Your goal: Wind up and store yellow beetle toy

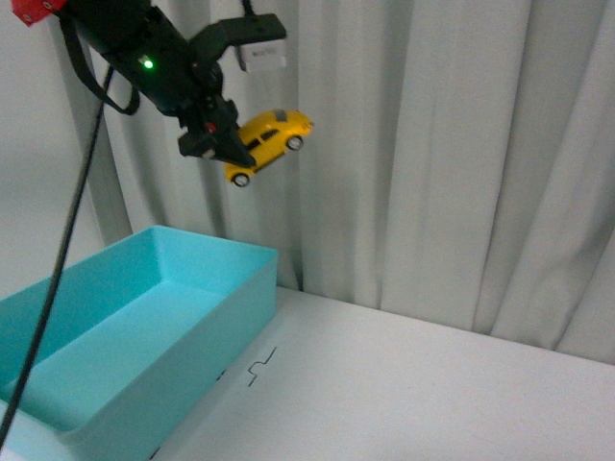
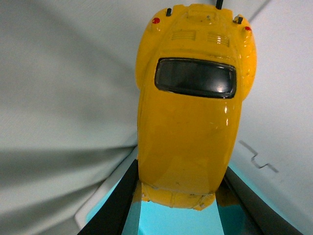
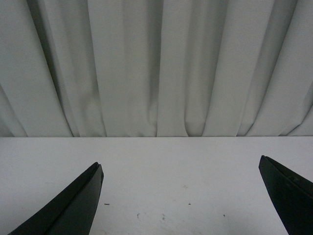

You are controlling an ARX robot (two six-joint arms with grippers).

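Two fingers of the left gripper are pressed against the sides of the yellow beetle toy, pinching it at one end. The toy hangs in the air, high above the far corner of the bin and in front of the curtain.

No writing can be read on the toy. A white tag on the left arm carries marks too blurred to read.

The toy has a glossy, rounded yellow body, a dark oval window, two slotted vent panels and black wheels with pale hubs. Its long axis is tilted: the free end, which bears two small red lights, points up and to the right. The gripped end sits lower and to the left. The wheels face downward.

The bin is a smooth turquoise rectangular box with an open top, standing on a matte white table. A small black stepped mark lies on the table just beside the bin. The curtain is pale, with vertical folds.

The right gripper is spread wide above the table, holding nothing.
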